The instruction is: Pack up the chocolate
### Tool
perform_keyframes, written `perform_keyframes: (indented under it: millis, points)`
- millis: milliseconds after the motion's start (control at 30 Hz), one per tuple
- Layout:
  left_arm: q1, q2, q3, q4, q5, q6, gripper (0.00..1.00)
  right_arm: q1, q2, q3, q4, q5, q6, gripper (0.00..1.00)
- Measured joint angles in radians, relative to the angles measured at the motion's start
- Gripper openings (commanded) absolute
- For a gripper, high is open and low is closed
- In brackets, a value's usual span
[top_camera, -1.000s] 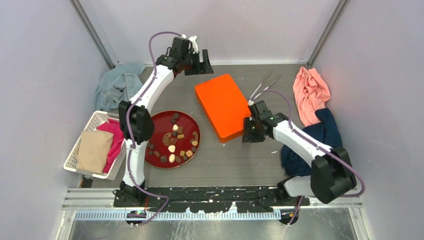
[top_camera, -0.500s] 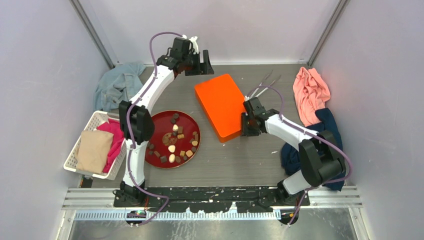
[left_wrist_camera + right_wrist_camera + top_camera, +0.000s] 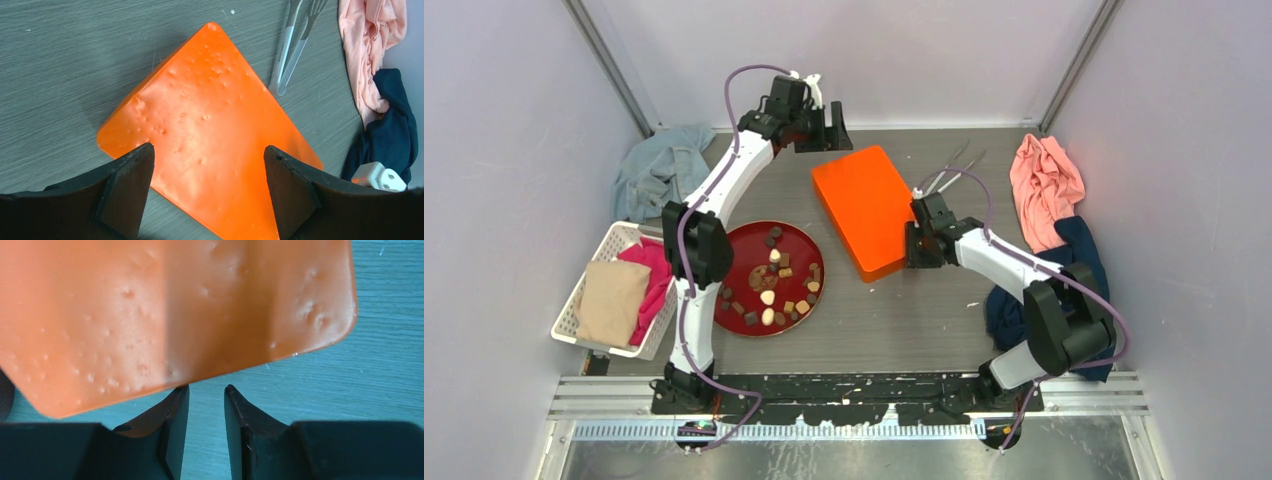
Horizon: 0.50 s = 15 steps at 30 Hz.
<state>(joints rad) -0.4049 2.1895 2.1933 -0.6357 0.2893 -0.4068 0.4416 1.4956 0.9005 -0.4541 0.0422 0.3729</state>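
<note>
The chocolate (image 3: 770, 284), several small dark, tan and cream pieces, lies on a red round plate (image 3: 742, 258) at the left of centre. A closed orange box (image 3: 864, 205) lies flat in the middle. My left gripper (image 3: 834, 128) hovers over the box's far end, open wide and empty; its wrist view shows the box lid (image 3: 210, 115) between the spread jaws (image 3: 210, 187). My right gripper (image 3: 911, 248) is low at the box's near right edge. In its wrist view the jaws (image 3: 206, 390) stand a narrow gap apart and empty, the left tip touching the box's edge (image 3: 150, 305).
A fork and another utensil lie behind the box, also in the left wrist view (image 3: 290, 45). A pink cloth (image 3: 1044, 185) and a navy cloth (image 3: 1064, 270) lie at the right. A white basket (image 3: 572, 300) of cloths and a blue-grey cloth (image 3: 659, 170) are at the left.
My right gripper has moved slightly back, up against the orange box's near right edge. The left gripper has hardly moved.
</note>
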Motion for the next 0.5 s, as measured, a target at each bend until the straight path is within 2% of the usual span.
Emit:
perform_keyframes:
  millis: [133, 267, 500]
  points:
    - [0.0, 0.0, 0.0, -0.008, 0.001, 0.004, 0.81, 0.0, -0.064, 0.021, -0.041, -0.002, -0.004, 0.41]
    - [-0.001, 0.01, 0.0, -0.01, 0.003, 0.004, 0.81, 0.0, -0.106, 0.167, -0.089, 0.027, -0.016, 0.41]
    - [-0.008, 0.066, 0.005, -0.014, -0.004, 0.005, 0.81, -0.018, 0.081, 0.546, -0.053, 0.041, -0.009, 0.36]
